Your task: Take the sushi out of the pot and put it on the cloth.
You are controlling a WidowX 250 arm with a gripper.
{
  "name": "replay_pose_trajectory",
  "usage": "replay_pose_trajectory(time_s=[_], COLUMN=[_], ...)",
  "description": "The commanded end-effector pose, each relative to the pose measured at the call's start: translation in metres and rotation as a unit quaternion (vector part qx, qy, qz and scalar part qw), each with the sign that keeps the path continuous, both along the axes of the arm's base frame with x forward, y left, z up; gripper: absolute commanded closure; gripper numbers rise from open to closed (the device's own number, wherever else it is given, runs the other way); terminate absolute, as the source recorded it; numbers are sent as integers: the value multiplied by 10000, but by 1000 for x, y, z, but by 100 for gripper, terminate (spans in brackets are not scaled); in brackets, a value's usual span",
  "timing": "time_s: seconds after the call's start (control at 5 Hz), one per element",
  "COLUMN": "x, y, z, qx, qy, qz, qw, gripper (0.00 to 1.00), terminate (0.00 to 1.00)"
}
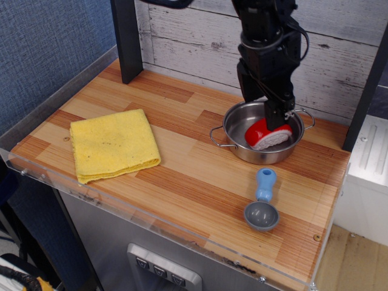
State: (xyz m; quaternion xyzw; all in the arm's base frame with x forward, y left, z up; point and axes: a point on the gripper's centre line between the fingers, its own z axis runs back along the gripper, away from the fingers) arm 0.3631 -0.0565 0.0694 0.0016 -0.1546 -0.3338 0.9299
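Near the table's (200, 182) left front corner lies the cloth (113, 144), nothing on it. Toward the right rear corner sits the pot (233, 134), the sushi (270, 137) inside with its long axis running left-right. The claw (276, 121) is directly above, fingertips just above the red top; it does not grip yet. The cloth lies well left of it.
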Motion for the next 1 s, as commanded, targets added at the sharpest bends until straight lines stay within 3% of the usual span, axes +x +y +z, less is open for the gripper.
replay_pose_trajectory(time_s=[0.0, 0.8], x=[12, 12], y=[-21, -19], z=[-3, -25], qx=[-62, 90], qy=[-114, 55], qz=[-20, 42], qw=[9999, 9999], gripper=[0, 0], terminate=[0, 0])
